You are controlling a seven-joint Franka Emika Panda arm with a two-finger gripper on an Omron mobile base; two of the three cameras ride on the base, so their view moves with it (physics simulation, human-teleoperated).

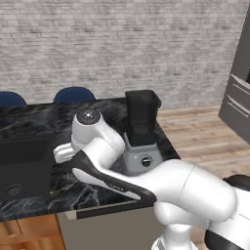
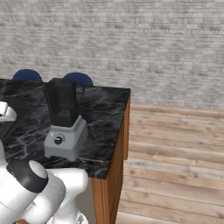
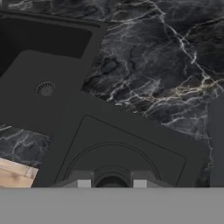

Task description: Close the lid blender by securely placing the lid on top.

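Marbled black desk fills the hand view. At that frame's bottom centre the fingers are well apart, pinching the lid, a dark square plate held close under the camera. Farther off, mid-frame in both base views, the blender stands open-topped. Judged best: carry the lid level, square it over the jar, then press down.

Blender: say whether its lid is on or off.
Off. The lid sits close under the tool in the hand view, over the counter, while the blender stands apart.
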